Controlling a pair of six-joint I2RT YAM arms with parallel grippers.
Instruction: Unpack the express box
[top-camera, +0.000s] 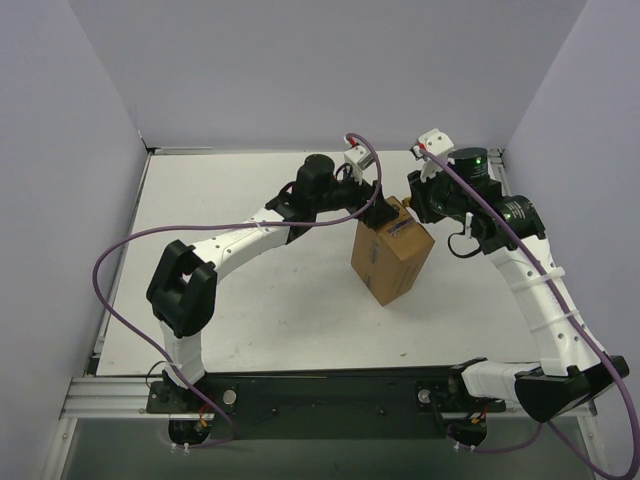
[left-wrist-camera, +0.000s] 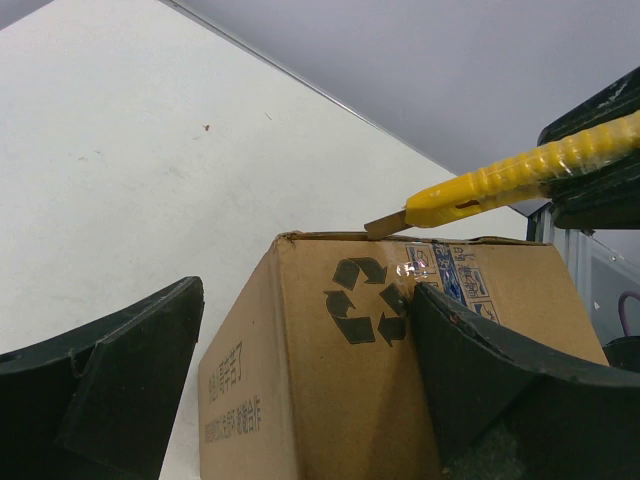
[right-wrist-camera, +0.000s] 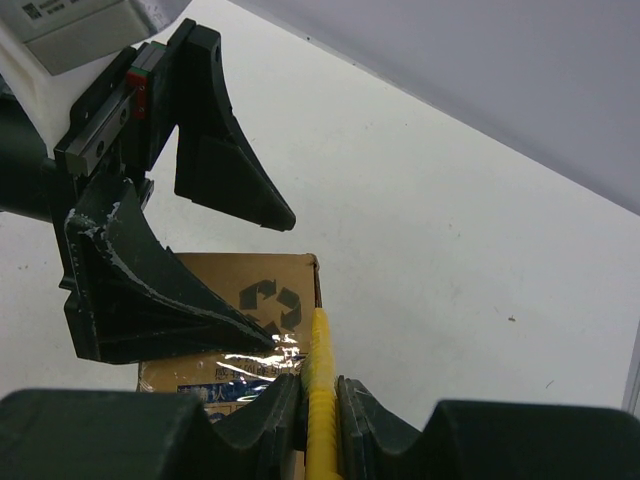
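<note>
- The express box (top-camera: 392, 258) is standing on end on the white tabletop (top-camera: 250, 320), brown cardboard with a recycling logo on 1 face and clear tape over a label near its top edge.
- The left claw (top-camera: 375, 205) is right at the box's top end and spread wide, not gripping anything. 1 finger (left-wrist-camera: 500, 390) looks to be up against the logo face, and the other finger hangs out to the side, clear of the box.
- The right claw (right-wrist-camera: 320, 385) is just behind the box's top edge, its 2 fingers pinched tight on a yellow utility knife (right-wrist-camera: 322, 400).
- The knife's blade tip is at the box's top edge, right by the taped strip. Can't tell if it's actually cutting in.
</note>
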